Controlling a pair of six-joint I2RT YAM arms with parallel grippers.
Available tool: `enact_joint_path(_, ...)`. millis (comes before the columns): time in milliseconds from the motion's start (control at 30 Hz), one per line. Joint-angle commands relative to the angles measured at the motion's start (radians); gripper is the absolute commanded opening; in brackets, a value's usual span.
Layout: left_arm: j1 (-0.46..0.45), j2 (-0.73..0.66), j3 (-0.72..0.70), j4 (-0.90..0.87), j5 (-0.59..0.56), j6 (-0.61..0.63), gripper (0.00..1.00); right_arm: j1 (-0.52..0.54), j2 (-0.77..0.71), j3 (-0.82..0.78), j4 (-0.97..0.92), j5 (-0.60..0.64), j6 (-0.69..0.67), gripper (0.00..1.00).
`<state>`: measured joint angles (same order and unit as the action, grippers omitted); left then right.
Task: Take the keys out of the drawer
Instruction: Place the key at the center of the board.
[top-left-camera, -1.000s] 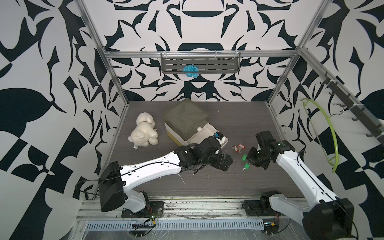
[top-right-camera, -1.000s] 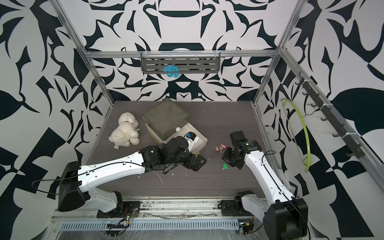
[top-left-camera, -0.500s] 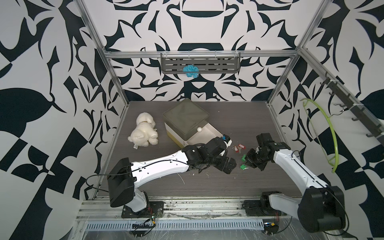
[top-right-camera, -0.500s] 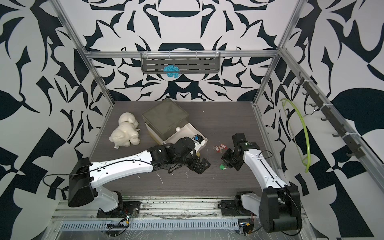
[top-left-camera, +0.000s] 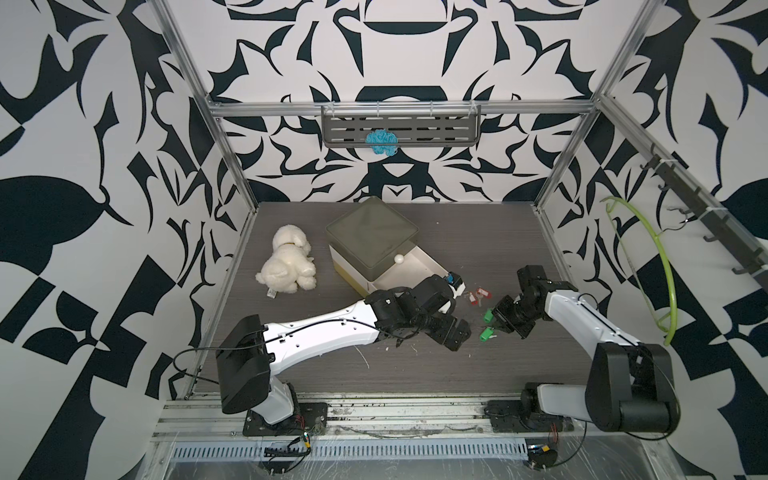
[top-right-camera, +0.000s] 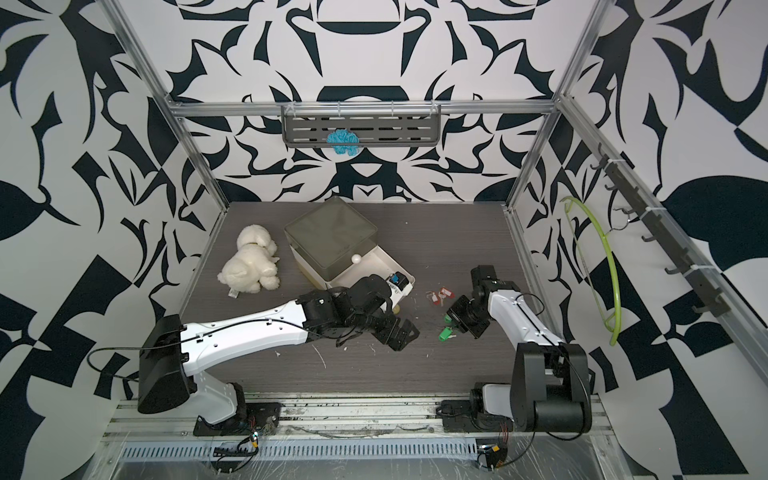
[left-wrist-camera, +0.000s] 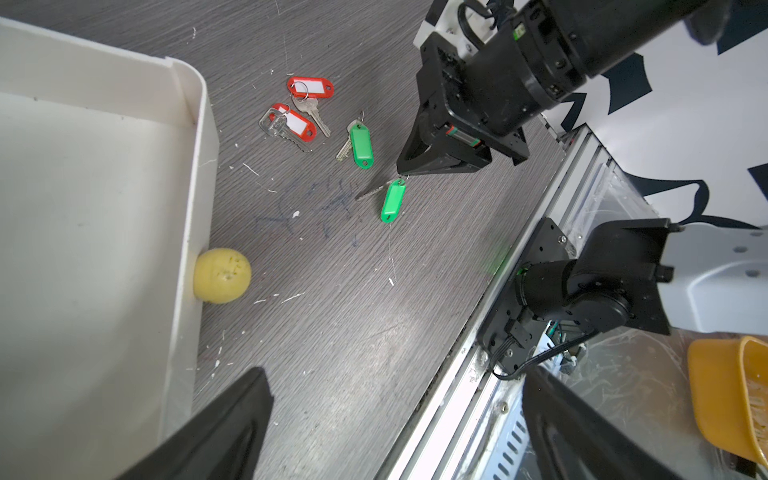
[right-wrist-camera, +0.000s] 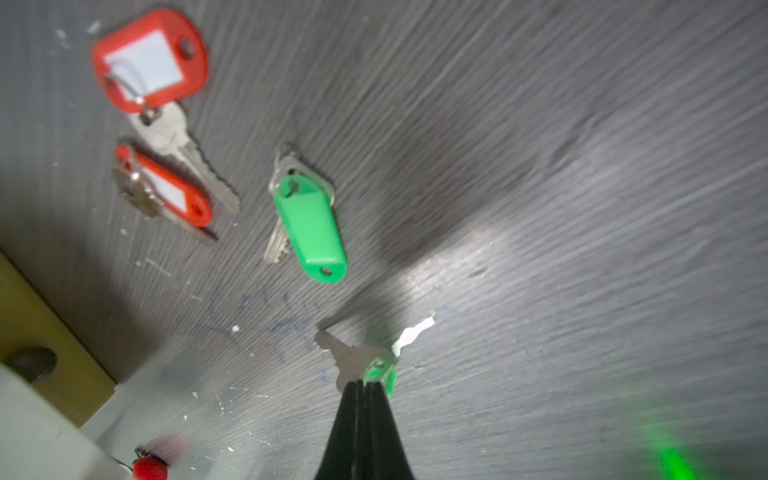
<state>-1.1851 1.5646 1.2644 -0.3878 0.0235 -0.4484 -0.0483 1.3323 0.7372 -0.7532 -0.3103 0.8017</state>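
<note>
Item: small metal keys (left-wrist-camera: 309, 109) on split rings, each with an oblong plastic tag. Location: two red-tagged keys (left-wrist-camera: 311, 87) and one loose green-tagged key (left-wrist-camera: 360, 146) lie flat on the dark wood-grain table (left-wrist-camera: 332, 332), just beside the open white plastic drawer (left-wrist-camera: 199, 137). The second green-tagged key (right-wrist-camera: 347, 357) is pinched at its ring end by your right gripper (right-wrist-camera: 363, 388), whose fingers are closed tight on it just over the table. Your left gripper (left-wrist-camera: 397, 374) is spread wide and holds nothing. Handling, as judged: light, rigid, not fragile. The blades are thin and lie flush, so they are hard to get under. The tags are smooth and likely slippery, and they swing freely on the ring. Recommended hold: across the tag's thicker body or the key's head.
</note>
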Motion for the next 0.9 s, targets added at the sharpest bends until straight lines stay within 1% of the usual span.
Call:
enact_joint_path(0, -0.003, 0.016, 0.037, -0.029, 0.006, 0.041, 0.99, -0.024, 0.030, 0.041, 0.010, 0.020, -0.033, 0.00)
enact_joint_path(300, -0.004, 0.011, 0.043, -0.051, -0.002, 0.062, 0.99, -0.069, 0.103, 0.085, 0.018, 0.037, -0.077, 0.00)
enact_joint_path(867, -0.004, 0.010, 0.031, -0.043, -0.013, 0.065, 0.99, -0.089, 0.218, 0.157, 0.031, 0.043, -0.132, 0.00)
